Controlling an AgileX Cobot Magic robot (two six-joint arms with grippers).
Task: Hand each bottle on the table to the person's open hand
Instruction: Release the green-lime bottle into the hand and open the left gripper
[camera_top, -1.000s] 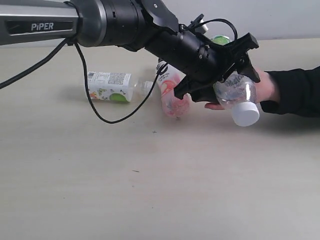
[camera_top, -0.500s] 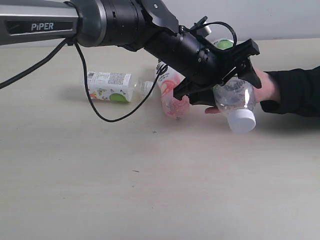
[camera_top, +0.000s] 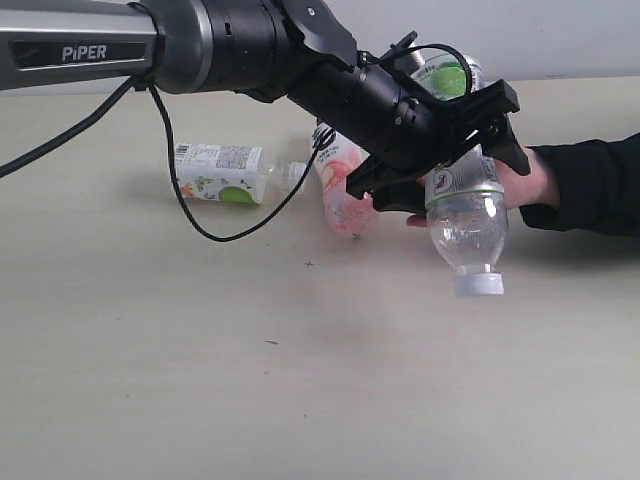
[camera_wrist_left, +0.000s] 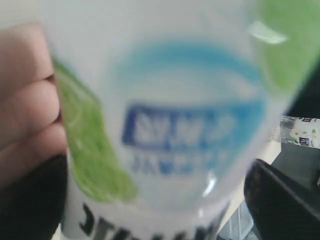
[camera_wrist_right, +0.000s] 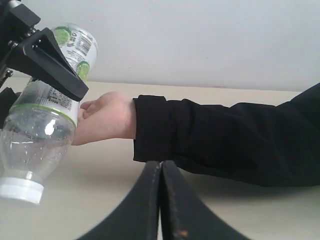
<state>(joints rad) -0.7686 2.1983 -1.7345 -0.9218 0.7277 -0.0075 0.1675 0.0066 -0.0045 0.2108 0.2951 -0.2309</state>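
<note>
My left gripper (camera_top: 450, 150) reaches across to the right and is open around a clear white-capped bottle (camera_top: 466, 215) with a white and green label. The bottle hangs cap down, just in front of the person's open hand (camera_top: 527, 182). In the left wrist view the label (camera_wrist_left: 170, 125) fills the picture, with the person's fingers (camera_wrist_left: 25, 120) beside it. A pink bottle (camera_top: 345, 185) and a squarish labelled bottle (camera_top: 220, 172) lie on the table (camera_top: 300, 380) behind the arm. My right gripper (camera_wrist_right: 161, 167) is shut and empty, well above the table; the exterior view does not show it.
The person's black sleeve (camera_top: 590, 185) stretches in from the right along the table. A black cable (camera_top: 215, 235) loops down from the left arm and back up to it. A pale wall (camera_wrist_right: 200, 40) stands behind the table.
The bottle has swung in the left gripper: its cap dropped from pointing forward to pointing almost straight down, and its base rose. The arm itself barely moved.
</note>
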